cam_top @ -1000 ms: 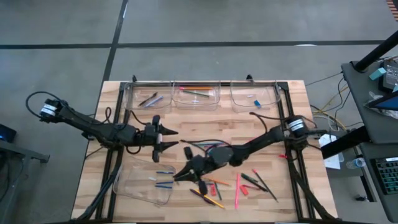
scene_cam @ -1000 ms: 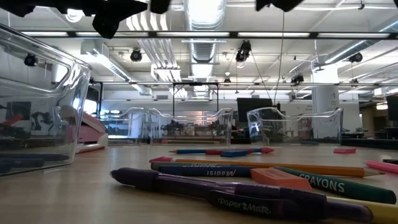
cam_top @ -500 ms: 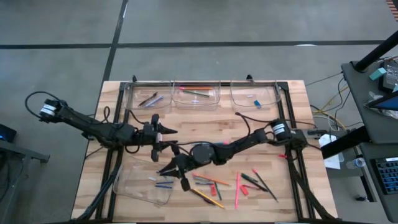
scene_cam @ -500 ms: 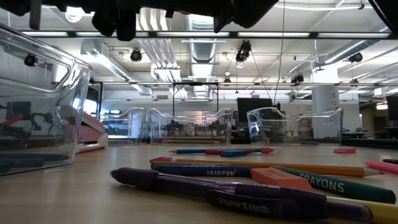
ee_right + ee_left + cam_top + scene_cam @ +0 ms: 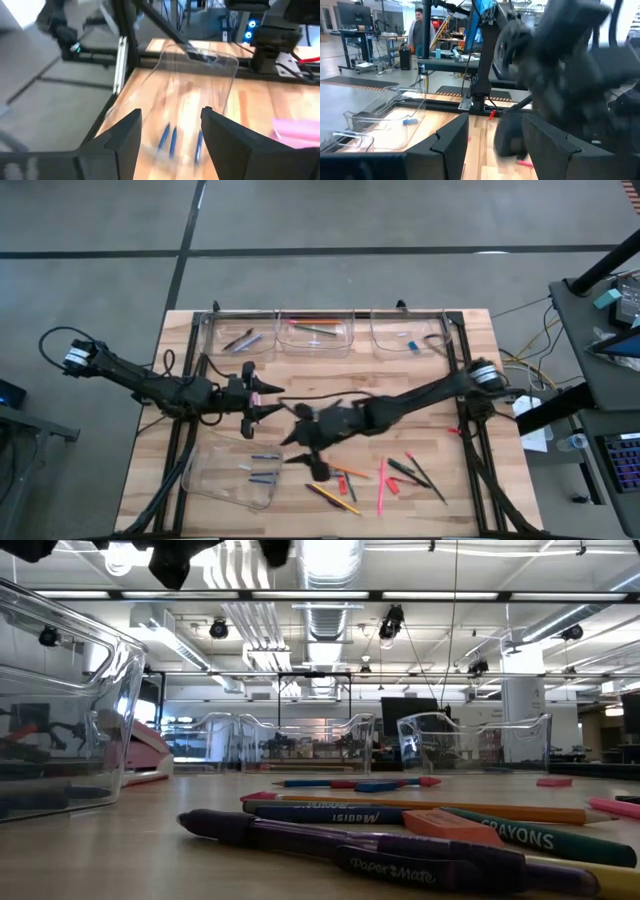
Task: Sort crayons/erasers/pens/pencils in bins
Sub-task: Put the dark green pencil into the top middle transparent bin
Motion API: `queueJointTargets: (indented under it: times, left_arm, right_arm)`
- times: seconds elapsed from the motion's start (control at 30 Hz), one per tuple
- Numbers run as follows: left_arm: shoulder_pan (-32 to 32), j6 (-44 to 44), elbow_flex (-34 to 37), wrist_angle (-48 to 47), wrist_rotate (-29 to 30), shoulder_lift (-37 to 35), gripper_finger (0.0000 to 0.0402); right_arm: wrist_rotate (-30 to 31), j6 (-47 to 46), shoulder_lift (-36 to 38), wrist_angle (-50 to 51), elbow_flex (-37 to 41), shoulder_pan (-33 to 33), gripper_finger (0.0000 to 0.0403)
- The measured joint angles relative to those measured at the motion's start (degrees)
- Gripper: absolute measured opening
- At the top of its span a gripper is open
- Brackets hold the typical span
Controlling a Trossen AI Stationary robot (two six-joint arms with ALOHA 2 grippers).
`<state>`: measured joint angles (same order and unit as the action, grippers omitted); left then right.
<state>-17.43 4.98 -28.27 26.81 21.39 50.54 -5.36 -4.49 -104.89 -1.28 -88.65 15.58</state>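
Note:
My right gripper [image 5: 303,457] is open and empty, above the table just right of the near-left clear bin [image 5: 232,476]. That bin holds a few blue crayons [image 5: 172,139]. My left gripper [image 5: 262,403] is open and empty, above the table left of centre, pointing right. Loose pencils, pens and erasers lie near the front, among them a pink pencil [image 5: 381,485] and dark pens [image 5: 408,471]. Three more clear bins [image 5: 318,335] stand in a row along the far edge.
The right arm [image 5: 570,65] crosses close in front of my left gripper. In the low view a purple pen [image 5: 340,850], a green crayon [image 5: 530,837] and an orange eraser [image 5: 440,825] lie nearest. Black frame rails [image 5: 462,380] run along the table's sides.
My right gripper has gone toward the table's left edge to above the near-left bin's right rim, then back toward the right and slightly up. My left gripper has kept still.

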Motion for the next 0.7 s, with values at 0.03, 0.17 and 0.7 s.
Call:
queueJointTargets:
  times: [0.03,0.17,0.7]
  left_arm:
    - [0.0,-0.5,0.0,0.4,0.0,0.0,0.0173]
    - [0.0,-2.3,0.0,2.2,0.0,0.2,0.0173]
    - [0.1,-2.5,-0.8,5.2,-0.1,2.7,0.0173]
  right_arm:
    - [1.3,0.7,2.3,2.4,1.1,1.0,0.0194]
    - [12.8,2.2,11.8,6.5,9.1,5.6,0.0184]
    - [32.5,-42.9,41.4,14.9,49.5,16.3,0.0171]
